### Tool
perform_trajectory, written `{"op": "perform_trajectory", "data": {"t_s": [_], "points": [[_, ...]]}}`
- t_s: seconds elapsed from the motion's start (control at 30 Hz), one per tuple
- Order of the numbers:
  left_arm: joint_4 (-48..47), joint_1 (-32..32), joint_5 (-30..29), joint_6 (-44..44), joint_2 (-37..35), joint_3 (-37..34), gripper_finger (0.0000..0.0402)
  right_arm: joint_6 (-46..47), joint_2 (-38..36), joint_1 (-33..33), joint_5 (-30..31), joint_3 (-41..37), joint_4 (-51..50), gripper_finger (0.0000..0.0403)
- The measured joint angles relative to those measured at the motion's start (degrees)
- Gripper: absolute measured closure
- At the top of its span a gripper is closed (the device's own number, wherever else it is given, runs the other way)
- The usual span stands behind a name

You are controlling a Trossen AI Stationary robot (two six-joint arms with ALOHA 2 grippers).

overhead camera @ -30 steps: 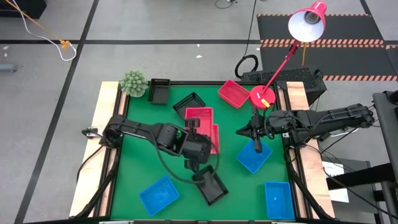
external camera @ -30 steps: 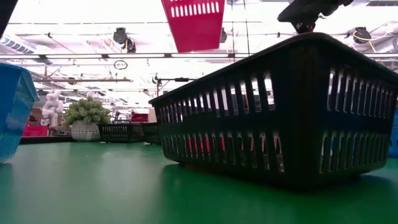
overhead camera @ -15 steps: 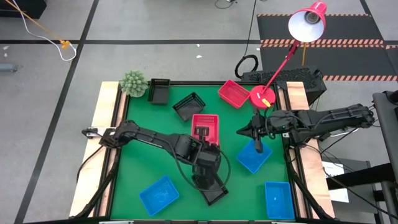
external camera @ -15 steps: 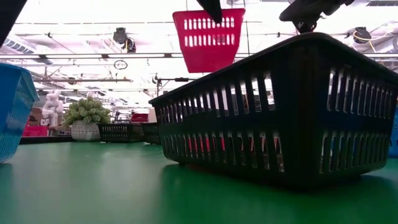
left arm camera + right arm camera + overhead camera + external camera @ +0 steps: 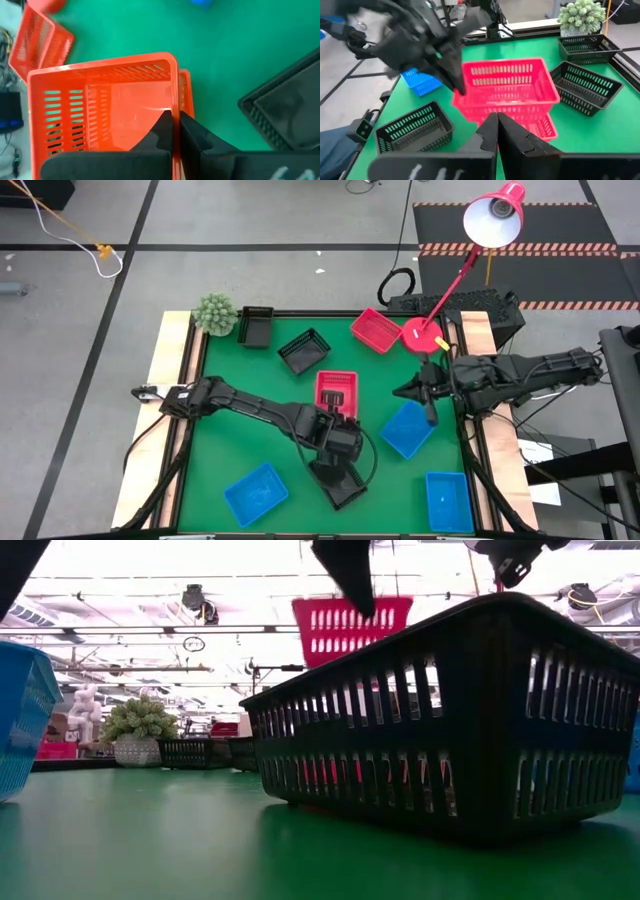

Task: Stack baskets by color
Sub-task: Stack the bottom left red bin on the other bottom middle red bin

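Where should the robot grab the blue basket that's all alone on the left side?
Probably pinch one thin side wall of the blue basket at its rim, coming from above. It sits flat, open side up, with nothing crowding it.

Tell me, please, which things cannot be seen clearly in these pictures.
- Lower red basket: high view, mostly covered by the held red basket.
- Left end effector: high view, hidden under the left arm.
- Blue basket: low view, cut by the edge.
- Room behind: low view, washed out by bright light.
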Motion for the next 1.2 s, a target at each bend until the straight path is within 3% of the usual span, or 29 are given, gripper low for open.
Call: {"op": "perform_trajectory", "data": {"t_s": [0.17, 0.7, 1.2], "points": [[5.7, 0.7, 1.0, -0.2, 0.0, -6.3, 0.0385, -0.4, -0.3, 1.0, 0.0, 0.0, -1.2, 0.0403], [13.5, 2.8, 4.3, -0.1, -0.1, -12.7, 0.0394, -1.2, -0.3, 1.1, 0.0, 0.0, -2.0, 0.0403], [15.9, 4.1, 4.3, -2.9, -0.2, -17.9, 0.0307, -1.5, -0.3, 1.1, -0.1, 0.0, -2.0, 0.0403]]}}
